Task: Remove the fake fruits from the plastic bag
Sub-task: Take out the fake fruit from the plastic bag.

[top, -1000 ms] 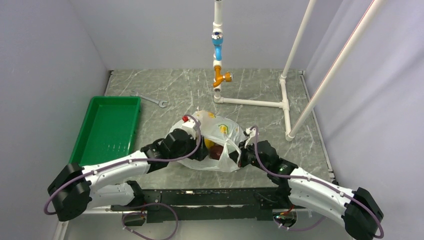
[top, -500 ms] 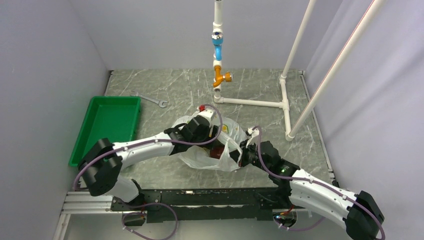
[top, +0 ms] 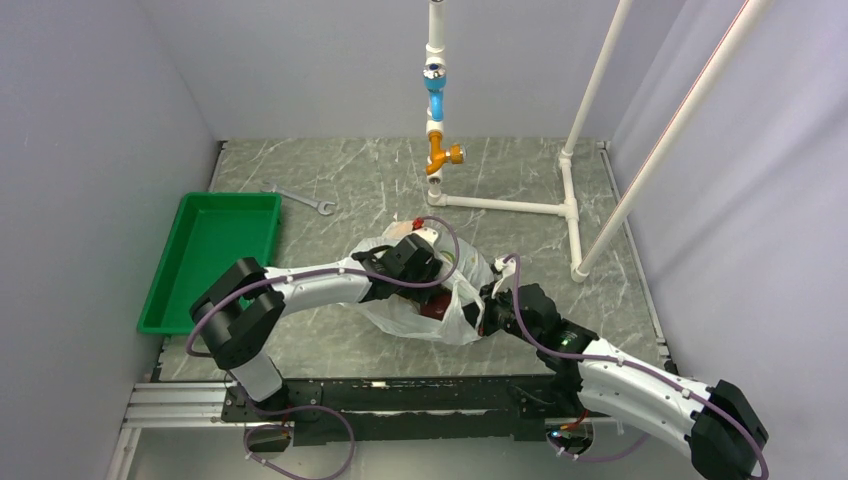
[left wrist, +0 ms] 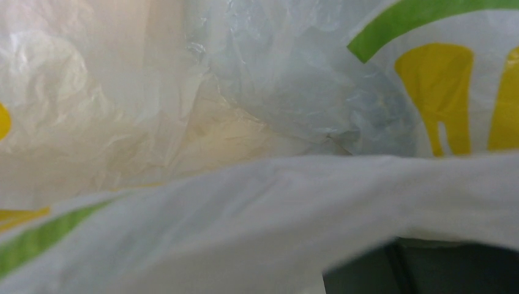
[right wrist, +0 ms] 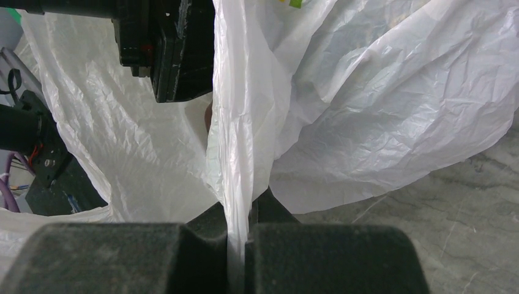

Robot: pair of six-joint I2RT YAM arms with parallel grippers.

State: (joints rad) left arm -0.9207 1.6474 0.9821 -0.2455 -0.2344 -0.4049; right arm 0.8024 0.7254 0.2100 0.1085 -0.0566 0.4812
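place: robot lab | cues: grey booth walls (top: 100, 120), PVC pipe frame (top: 510, 205)

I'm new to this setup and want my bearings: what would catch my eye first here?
The crinkly white plastic bag in the middle stands out: the left gripper reaches into its mouth, while the right gripper pinches a strip of it on its right side. A dark red fruit shows inside the bag, and a green tray sits far left.
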